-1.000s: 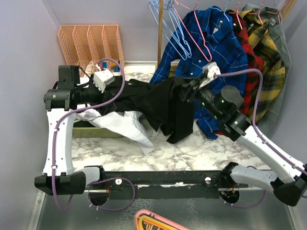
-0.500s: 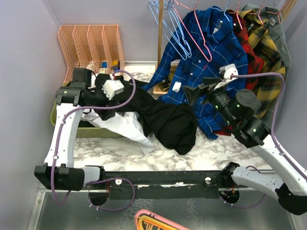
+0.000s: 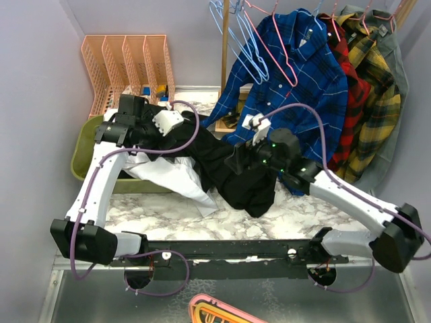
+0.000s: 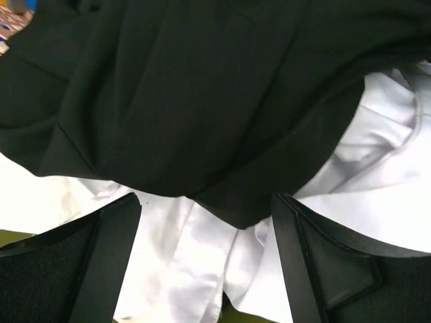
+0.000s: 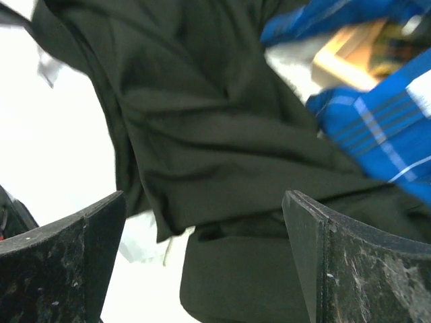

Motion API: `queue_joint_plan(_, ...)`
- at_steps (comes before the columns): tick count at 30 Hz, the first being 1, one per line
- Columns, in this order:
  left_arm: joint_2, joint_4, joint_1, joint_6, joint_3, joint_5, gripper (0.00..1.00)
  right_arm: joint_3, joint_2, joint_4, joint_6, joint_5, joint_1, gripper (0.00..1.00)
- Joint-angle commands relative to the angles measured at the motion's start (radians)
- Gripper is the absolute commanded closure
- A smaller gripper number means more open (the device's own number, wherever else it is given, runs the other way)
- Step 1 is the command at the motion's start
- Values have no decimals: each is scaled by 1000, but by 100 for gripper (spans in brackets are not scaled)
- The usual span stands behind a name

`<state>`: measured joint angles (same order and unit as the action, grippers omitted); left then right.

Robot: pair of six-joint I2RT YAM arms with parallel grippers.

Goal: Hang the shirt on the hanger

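Observation:
The black shirt [image 3: 229, 168] lies crumpled across the middle of the table, partly over a white garment. It fills the left wrist view [image 4: 202, 101] and the right wrist view [image 5: 222, 134]. The pink hanger [image 3: 269, 50] hangs on the back rail in front of the blue plaid shirt. My left gripper [image 3: 182, 138] [image 4: 205, 202] is open just above the black shirt's edge and holds nothing. My right gripper [image 3: 236, 161] [image 5: 204, 198] is open above the shirt's right part and holds nothing.
The white garment [image 3: 172, 175] [image 4: 202, 269] spills out of a green bin [image 3: 81, 151] at the left. An orange wire rack [image 3: 128, 64] stands at the back left. Light blue hangers [image 3: 236, 40], a wooden post [image 3: 224, 47] and plaid shirts [image 3: 303, 74] fill the back right.
A second ago the shirt hung stretched between both grippers. It has dropped onto the table. My right gripper swung away right, then came back left and down over it. My left gripper moved down.

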<state>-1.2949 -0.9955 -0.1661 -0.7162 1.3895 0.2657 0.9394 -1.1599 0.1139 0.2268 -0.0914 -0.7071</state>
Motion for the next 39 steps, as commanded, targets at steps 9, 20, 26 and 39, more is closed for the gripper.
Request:
queue_joint_plan(9,-60,49,-40,-5,-19,2,31,-3,-261,-237,103,-287,-10,0)
queue_joint_plan(20,-79,52,-78,9,-9,1,66,-7,-382,-283,106,-270,-133,0)
queue_joint_plan(26,-75,59,-97,15,-12,-20,84,19,-429,-286,123,-183,-137,0)
queue_joint_plan(39,-69,51,-114,17,-22,-12,100,153,-542,-202,128,-1,-137,40)
